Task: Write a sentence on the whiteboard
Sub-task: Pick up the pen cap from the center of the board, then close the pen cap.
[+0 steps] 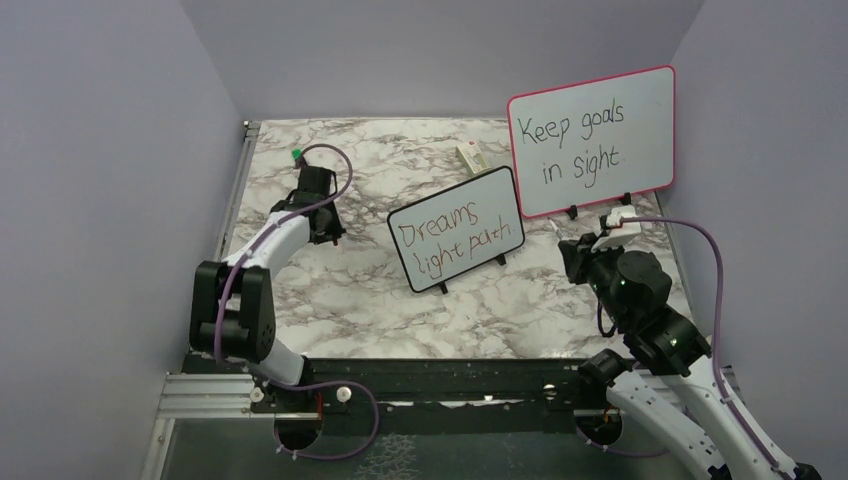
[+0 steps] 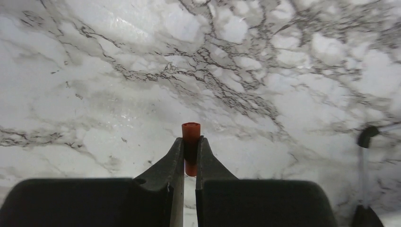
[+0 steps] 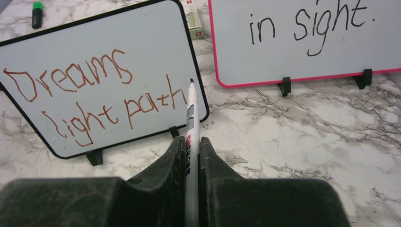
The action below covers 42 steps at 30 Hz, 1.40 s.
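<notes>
The whiteboard (image 1: 455,228) (image 3: 101,80) has a thin black frame and stands on small black feet mid-table. The sentence (image 1: 455,238) (image 3: 94,97) on it reads "Dreams light path" in red, over two lines. My right gripper (image 3: 191,142) (image 1: 577,252) is shut on a white marker (image 3: 190,118). The uncapped tip points at the board's right edge, by the last letter; whether it touches I cannot tell. My left gripper (image 2: 191,146) hangs over bare marble to the left of the board, shut on a short red marker cap (image 2: 191,132).
A larger pink-framed board (image 1: 592,140) with black "Keep goals in sight" stands at the back right. A green-capped pen (image 1: 296,155) lies at the back left. A small box (image 1: 470,155) lies behind the whiteboard. Purple walls close in the marble table (image 1: 400,300).
</notes>
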### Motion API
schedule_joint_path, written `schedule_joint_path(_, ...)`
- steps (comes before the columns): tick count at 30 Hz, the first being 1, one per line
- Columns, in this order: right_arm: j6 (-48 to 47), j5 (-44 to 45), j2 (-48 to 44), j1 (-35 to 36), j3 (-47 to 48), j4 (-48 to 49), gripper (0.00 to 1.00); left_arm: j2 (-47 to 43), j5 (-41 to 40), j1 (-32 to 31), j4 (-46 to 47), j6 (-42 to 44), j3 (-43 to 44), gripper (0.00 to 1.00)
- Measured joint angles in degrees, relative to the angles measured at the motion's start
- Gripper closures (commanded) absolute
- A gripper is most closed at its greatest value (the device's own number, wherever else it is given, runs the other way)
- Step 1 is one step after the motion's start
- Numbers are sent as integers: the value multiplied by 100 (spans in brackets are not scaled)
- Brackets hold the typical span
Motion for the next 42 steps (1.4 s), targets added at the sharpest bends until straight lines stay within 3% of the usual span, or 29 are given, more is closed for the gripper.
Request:
schedule_joint_path(11, 59, -730, 101, 0, -26, 273, 99, -2855, 452, 0, 0, -448, -260, 100)
schedule_joint_path(16, 170, -1292, 396, 0, -70, 721, 99, -3665, 942, 0, 85, -732, -354, 100)
schedule_joint_path(24, 490, -2177, 1047, 11, -269, 1834, 99, -3978, 1882, -39, 496, -1346, -404, 100)
schedule_joint_path(30, 719, -2321, 1473, 372, -352, 2640, 99, -3987, 2162, -387, 1014, -1969, -490, 100)
schedule_joint_path(37, 732, -1698, 1823, 1497, -520, 3637, 99, -4017, 1405, -1545, 1576, -2691, -754, 100)
schedule_joint_path(42, 726, -1290, 2061, 1812, -658, 4275, 99, -4017, 715, -1878, 1947, -3202, -844, 100)
